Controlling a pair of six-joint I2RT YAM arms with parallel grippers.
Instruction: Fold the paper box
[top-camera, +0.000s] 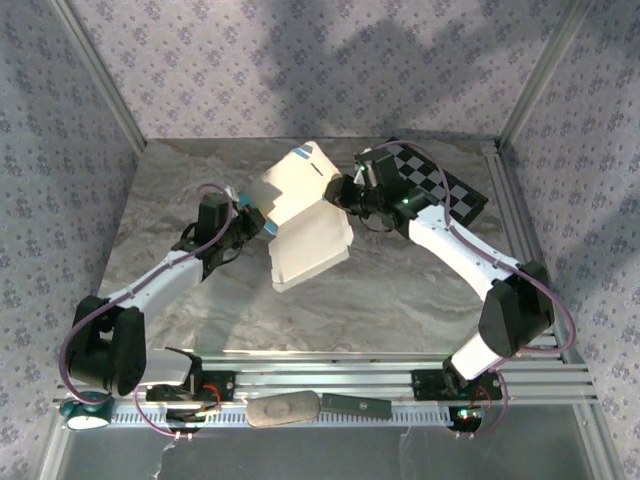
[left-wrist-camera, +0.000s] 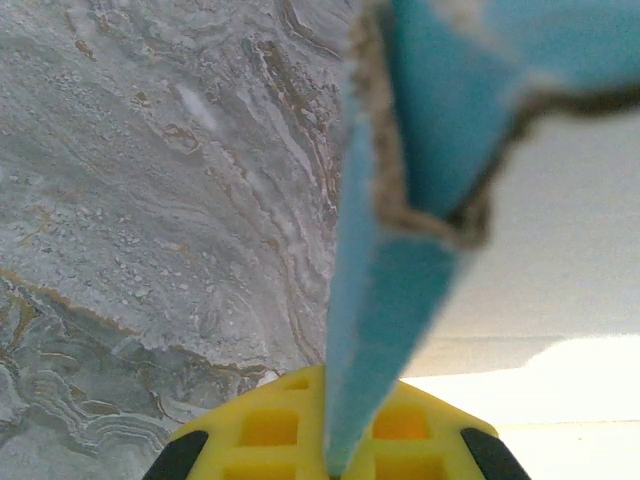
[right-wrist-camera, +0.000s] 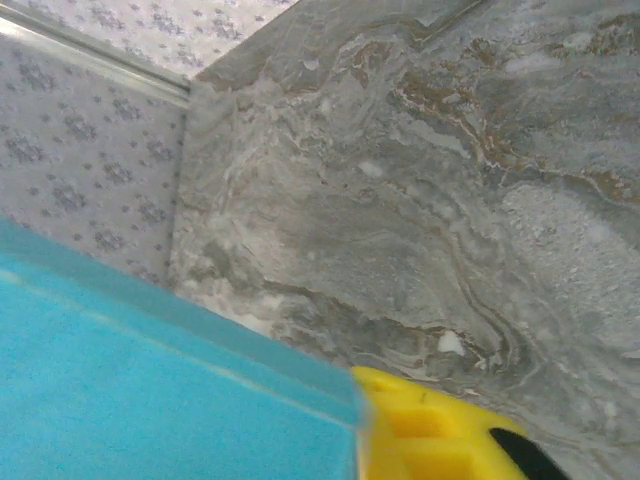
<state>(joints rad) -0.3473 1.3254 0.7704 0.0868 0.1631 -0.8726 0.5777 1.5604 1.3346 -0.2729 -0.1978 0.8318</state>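
We judge the box (top-camera: 305, 235) early-stage, panels raised but unclosed; left gripper (top-camera: 255, 218) pinches its edge, right gripper (top-camera: 341, 190) hold unclear.

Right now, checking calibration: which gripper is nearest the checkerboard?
The right gripper, just beside the checkerboard; the left gripper pinches the paper box opposite.

The paper box (top-camera: 300, 215) is thin matt card, white on one face and turquoise on the other; its cut edge looks rough and fibrous. The bench (top-camera: 400, 290) has a smooth grey marble-look top with a faint sheen. The pads (left-wrist-camera: 265, 430) of the left end effector (left-wrist-camera: 330, 450) are yellow moulded plastic, matt. The rails (top-camera: 400, 380) at the near edge are brushed metal; the walls (top-camera: 250, 60) look like printed cloth.
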